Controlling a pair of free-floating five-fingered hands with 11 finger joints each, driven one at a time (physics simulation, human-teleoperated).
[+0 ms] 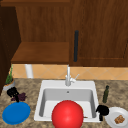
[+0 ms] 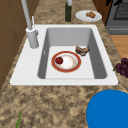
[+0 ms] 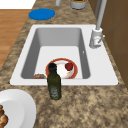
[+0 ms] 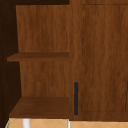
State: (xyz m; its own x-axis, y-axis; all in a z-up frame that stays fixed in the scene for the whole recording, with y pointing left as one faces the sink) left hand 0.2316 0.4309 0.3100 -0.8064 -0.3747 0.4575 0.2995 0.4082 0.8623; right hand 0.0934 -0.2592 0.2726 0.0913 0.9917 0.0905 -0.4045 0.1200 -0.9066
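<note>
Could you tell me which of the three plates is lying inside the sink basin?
The red-rimmed plate with the small red fruit on it; the blue plate and white plate sit on the counter.

The surface (image 2: 50, 100) around the sink (image 2: 22, 75) looks like mottled brown stone, speckled and matt. The sink itself is smooth white, with a grey, metal-looking faucet (image 2: 31, 35) at its back rim. Above the sink, the cabinet (image 4: 100, 55) is warm, grained wood with a dark matt handle (image 4: 76, 98). Right of the sink, the bottle (image 3: 54, 83) looks like dark green glass, faintly glossy. Both hands, left (image 1: 13, 93) and right (image 1: 102, 110), are matt black.
</note>
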